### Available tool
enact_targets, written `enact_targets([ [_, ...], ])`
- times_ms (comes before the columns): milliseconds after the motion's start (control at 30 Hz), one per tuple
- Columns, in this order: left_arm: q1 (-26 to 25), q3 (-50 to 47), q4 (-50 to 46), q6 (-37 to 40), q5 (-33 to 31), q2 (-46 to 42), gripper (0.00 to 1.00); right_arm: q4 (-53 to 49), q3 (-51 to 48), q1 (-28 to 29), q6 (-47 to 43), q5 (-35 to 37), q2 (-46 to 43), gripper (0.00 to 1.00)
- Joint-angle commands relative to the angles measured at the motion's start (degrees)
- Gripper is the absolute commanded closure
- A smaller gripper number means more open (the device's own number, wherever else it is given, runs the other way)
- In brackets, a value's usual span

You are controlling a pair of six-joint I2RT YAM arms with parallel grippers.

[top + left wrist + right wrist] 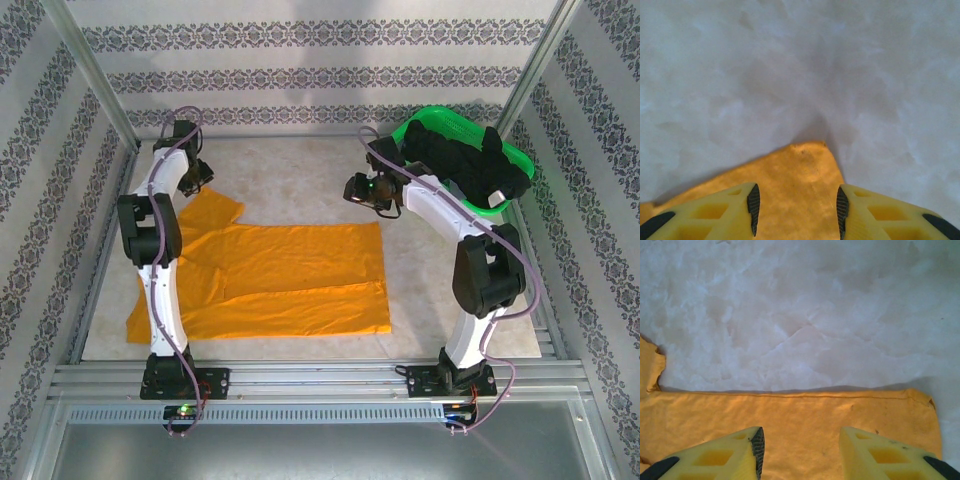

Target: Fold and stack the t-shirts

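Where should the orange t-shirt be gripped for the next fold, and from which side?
Probably at two corners of the orange t-shirt: the pointed sleeve corner and the far hem corner. Come down from above, since the cloth lies flat on the table and both corners stick out free.

Orange shirt (pixel 290 275) spread flat on table (pixel 300 170), left of centre, sleeves toward left edge, hem to the right. Black shirts (pixel 465 160) crumpled in basket (pixel 432 112), far right corner.
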Motion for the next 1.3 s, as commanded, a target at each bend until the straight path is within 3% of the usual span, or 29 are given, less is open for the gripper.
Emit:
enact_targets([
  [0, -1.15, 3.28, -4.03, 3.1, -1.87, 1.88, 0.53, -2.12, 2.11, -0.62, -1.16, 0.16, 1.6, 0.54],
  [633, -1.91, 8.04, -6.64, 5.32, -4.23, 9.42, 0.54, -1.93, -1.0, -0.1, -0.6, -1.51, 0.75, 0.54],
  [933, -2.42, 2.48, -6.05, 5.38, -4.26, 7.57, 0.77, -0.13, -2.76, -0.86, -0.4, -0.07, 0.91, 0.55],
  [1100, -2.68, -0.36, -4.85, 5.48, -5.11, 3.97, 0.97, 2.7, -4.21, -1.75, 3.15, 5.05, 2.81, 0.57],
  [1267, -2.86, -4.88, -2.94, 5.0, -5.7, -0.95, 1.0, -2.08, -0.73, -2.26, 7.27, 14.04, 7.74, 0.55],
])
